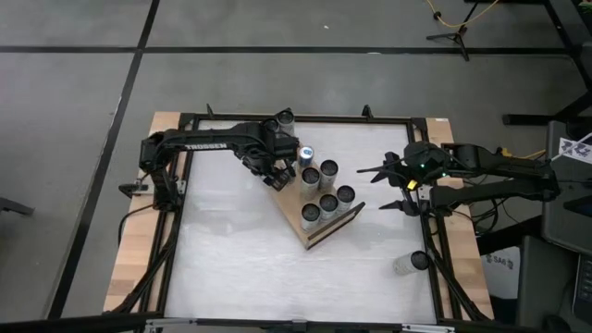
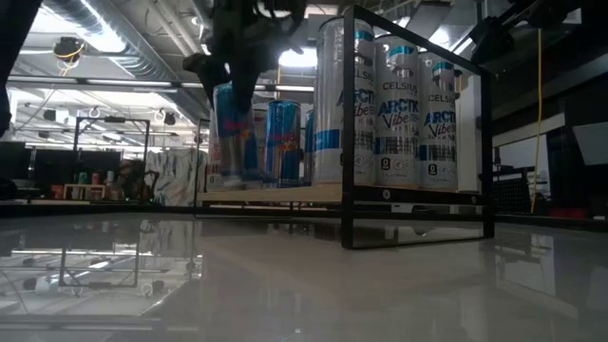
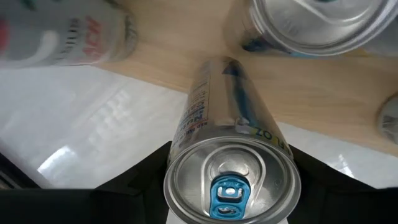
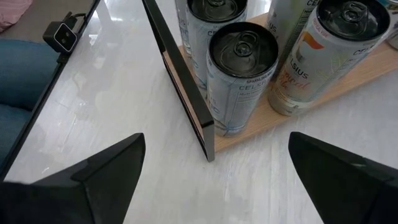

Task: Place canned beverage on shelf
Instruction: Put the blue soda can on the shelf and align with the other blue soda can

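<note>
The left gripper (image 1: 277,173) is clamped round a blue-tabbed can (image 3: 231,186), holding it upright at the shelf's (image 1: 294,220) far-left end. Eight more cans (image 1: 326,190) already stand crowded on the shelf. The right gripper (image 1: 387,188), fingers spread wide and empty, hovers off the shelf's right. A stray can (image 1: 412,263) lies well apart, toward the table's (image 1: 231,268) near-right corner.

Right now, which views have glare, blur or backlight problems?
Low view: the glossy table mirrors the room, and the backlit left gripper is nearly a silhouette. Left wrist view: the held can is sharp, the red-lettered can smeared. Right wrist view: soft sheen on the tabletop, cans crisp. High view: evenly lit, shelf clear.
</note>
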{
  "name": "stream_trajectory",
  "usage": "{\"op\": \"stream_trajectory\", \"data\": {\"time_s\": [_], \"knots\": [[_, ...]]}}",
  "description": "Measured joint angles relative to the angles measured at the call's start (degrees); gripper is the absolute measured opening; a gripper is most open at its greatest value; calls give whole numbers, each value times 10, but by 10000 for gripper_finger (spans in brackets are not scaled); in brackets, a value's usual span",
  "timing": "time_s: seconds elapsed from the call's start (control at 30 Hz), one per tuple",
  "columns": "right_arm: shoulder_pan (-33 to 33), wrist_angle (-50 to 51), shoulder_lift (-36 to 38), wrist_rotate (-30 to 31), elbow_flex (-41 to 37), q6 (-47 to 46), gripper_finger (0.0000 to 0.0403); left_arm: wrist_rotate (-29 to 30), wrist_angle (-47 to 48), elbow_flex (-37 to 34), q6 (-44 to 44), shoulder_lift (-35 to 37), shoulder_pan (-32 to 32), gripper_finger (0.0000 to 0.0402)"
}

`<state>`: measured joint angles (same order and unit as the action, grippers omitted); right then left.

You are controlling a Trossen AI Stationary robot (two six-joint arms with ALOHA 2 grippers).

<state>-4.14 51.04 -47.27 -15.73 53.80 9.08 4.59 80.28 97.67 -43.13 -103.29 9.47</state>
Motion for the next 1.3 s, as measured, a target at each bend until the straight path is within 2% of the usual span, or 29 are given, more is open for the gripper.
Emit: {"op": "stream_trajectory", "data": {"time_s": [0.33, 0.6, 0.77, 1.3], "knots": [[0, 0, 0, 0, 0, 0, 392, -3, -4, 0, 49, -17, 10, 216], [0, 0, 0, 0, 0, 0, 392, -10, -13, 0, 117, -17, 11, 244], [0, 0, 0, 0, 0, 0, 392, 9, -15, 0, 119, -17, 12, 249], [0, 1, 0, 0, 0, 0, 392, 9, -33, -1, 119, -17, 11, 251]]}}
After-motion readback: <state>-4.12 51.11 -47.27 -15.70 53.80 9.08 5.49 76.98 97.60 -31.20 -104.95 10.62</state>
